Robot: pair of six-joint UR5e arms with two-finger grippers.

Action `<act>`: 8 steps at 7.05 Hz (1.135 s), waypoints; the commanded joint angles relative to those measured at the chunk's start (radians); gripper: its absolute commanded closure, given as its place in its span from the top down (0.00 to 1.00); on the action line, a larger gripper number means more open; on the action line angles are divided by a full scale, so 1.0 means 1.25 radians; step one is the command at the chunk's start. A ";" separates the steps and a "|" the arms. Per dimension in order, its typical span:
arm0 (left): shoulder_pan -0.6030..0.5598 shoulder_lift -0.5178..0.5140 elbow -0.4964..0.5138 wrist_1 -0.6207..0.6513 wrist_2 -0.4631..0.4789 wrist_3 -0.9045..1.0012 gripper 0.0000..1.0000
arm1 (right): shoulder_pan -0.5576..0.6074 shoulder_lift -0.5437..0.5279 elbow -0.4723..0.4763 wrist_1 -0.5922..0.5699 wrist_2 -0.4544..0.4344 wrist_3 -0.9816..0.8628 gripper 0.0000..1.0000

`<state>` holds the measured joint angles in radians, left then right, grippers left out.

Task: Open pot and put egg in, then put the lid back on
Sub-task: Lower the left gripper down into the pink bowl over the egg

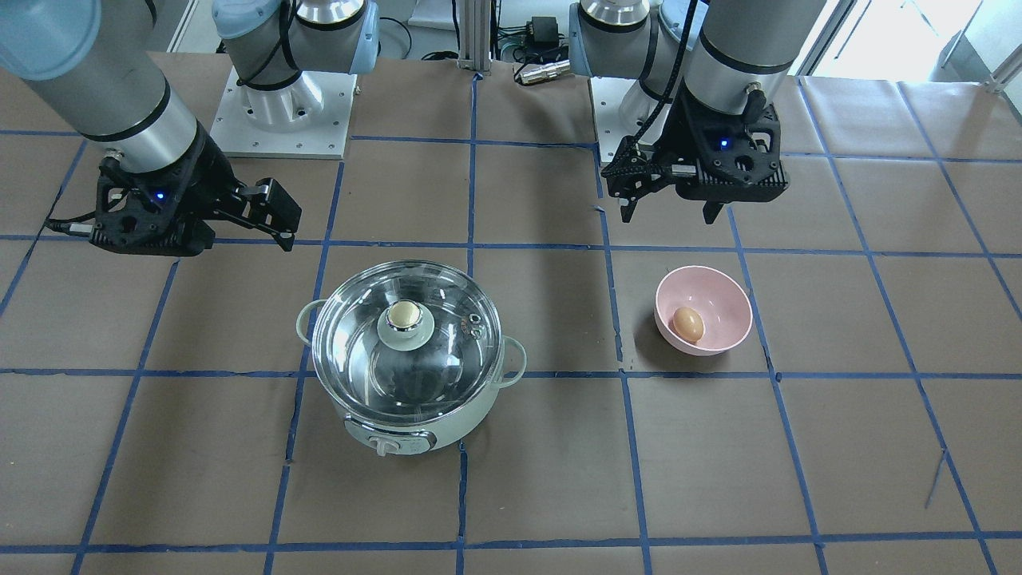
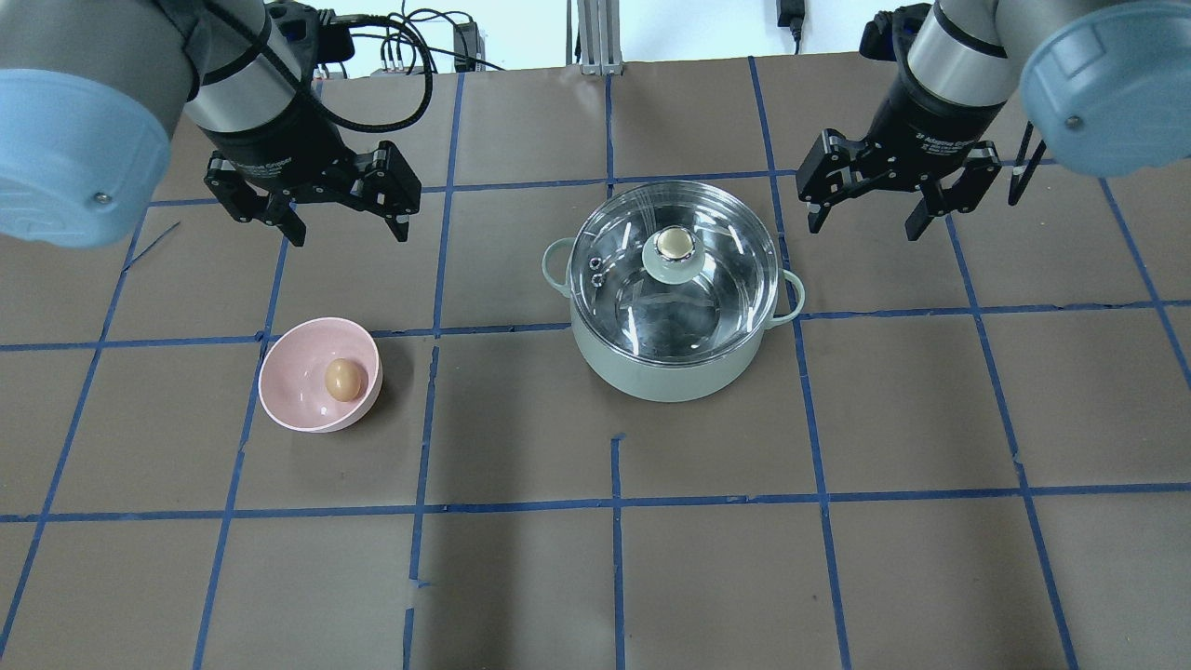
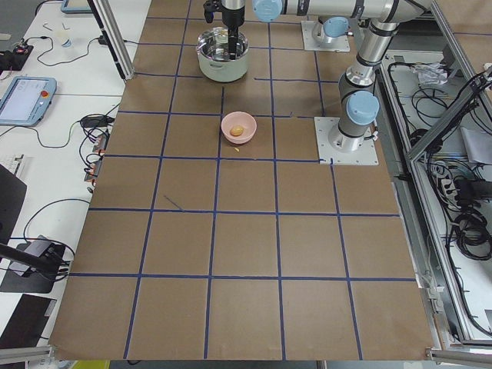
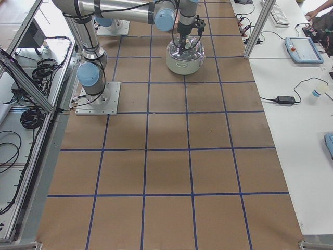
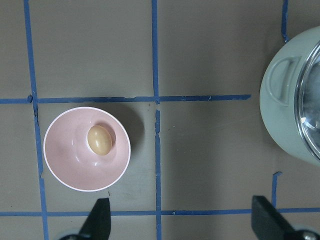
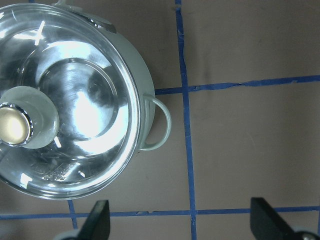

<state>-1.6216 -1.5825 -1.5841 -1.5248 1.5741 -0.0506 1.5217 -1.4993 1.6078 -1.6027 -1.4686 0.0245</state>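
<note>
The mint-green pot (image 2: pixel 665 372) stands mid-table with the glass lid (image 2: pixel 716 270) seated on it, beige knob up. The pot (image 1: pixel 415 415) and the lid (image 1: pixel 447 351) also show in the front view. The brown egg (image 2: pixel 344 380) lies in a pink bowl (image 2: pixel 288 372); the egg (image 5: pixel 100 140) also shows in the left wrist view. My left gripper (image 2: pixel 351 233) is open and empty, hovering behind the bowl. My right gripper (image 2: pixel 863 229) is open and empty, hovering behind the pot's right handle. The right wrist view shows the lid (image 6: pixel 85 100) below and to its left.
The table is brown paper with a blue tape grid (image 2: pixel 614 326). Both arm bases (image 1: pixel 283 112) stand at the robot's edge of the table. Monitors and cables lie on side benches (image 3: pixel 31 100) off the table.
</note>
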 commanded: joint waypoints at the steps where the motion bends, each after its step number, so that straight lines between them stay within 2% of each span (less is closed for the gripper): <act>1: 0.000 0.000 0.000 0.001 0.001 0.006 1.00 | 0.000 -0.001 0.011 -0.001 0.008 0.001 1.00; 6: 0.003 0.001 -0.007 -0.002 -0.001 0.009 1.00 | 0.000 -0.002 0.010 -0.003 0.008 0.000 1.00; 8: 0.053 0.001 -0.028 -0.007 0.000 0.011 1.00 | 0.000 -0.001 0.012 -0.010 0.009 0.000 1.00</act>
<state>-1.5958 -1.5815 -1.6007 -1.5311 1.5730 -0.0383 1.5217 -1.5009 1.6221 -1.6110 -1.4578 0.0253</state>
